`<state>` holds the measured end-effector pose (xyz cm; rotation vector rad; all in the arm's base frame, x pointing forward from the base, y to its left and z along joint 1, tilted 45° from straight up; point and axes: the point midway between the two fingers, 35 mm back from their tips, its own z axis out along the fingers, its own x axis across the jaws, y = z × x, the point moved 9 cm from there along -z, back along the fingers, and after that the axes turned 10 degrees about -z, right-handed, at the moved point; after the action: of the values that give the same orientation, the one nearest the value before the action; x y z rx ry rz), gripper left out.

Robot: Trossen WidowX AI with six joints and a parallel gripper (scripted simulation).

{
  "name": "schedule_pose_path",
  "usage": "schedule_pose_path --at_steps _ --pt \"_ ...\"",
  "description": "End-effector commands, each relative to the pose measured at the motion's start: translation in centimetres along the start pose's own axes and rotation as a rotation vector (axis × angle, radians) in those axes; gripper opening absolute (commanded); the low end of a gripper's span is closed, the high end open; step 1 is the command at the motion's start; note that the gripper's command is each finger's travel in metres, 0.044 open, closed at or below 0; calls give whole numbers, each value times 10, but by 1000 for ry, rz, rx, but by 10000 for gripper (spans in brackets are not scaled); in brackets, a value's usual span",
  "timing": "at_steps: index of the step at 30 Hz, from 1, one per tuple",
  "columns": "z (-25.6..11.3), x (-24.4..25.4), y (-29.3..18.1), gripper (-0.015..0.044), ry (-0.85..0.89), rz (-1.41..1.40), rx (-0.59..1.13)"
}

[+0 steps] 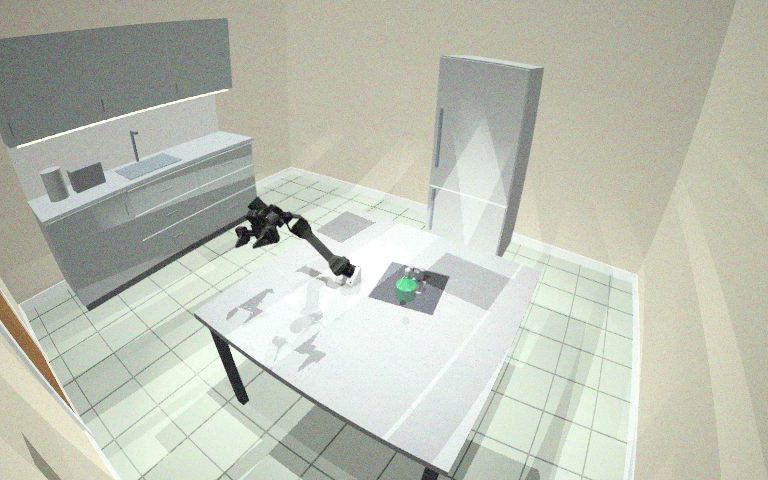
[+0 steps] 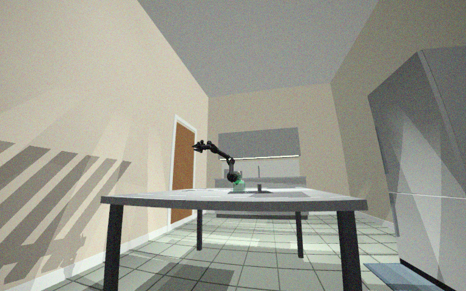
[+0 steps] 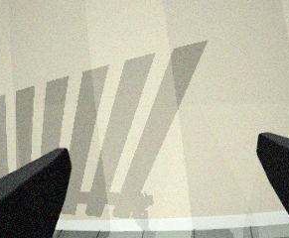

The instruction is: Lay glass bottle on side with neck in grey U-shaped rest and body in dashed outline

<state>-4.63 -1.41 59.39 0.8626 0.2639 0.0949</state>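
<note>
So there's a pale rectangular table [image 1: 340, 350] [image 2: 233, 204], green glass bottle [image 1: 406, 286] [image 2: 238, 185] standing upright on it, and the black two-fingered gripper's [image 1: 251, 242] [image 2: 194, 147] [image 3: 164, 144] spread wide, nothing pinched.

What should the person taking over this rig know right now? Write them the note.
Gripper: open, nothing between the fingers, held up well away from the bottle.
Bottle: green, upright on the dark mat.
Rest: on the mat, beside the bottle.
Done: nothing of the laying down.
Left: grasp the bottle, tip it gently, neck in rest, body inside the outline, let go.
</note>
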Motion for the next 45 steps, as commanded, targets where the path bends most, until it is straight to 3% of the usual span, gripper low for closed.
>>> schedule_pose_path --at_steps 1,8,15,25,36,45 --pt "1 1 0 426 3 2 2" --pt "13 22 -10 440 85 43 32" --pt "39 94 -40 440 290 204 178" --pt "43 155 -59 440 461 305 282" --pt "14 257 -88 440 739 444 543" --pt "-62 355 -123 440 833 503 982"
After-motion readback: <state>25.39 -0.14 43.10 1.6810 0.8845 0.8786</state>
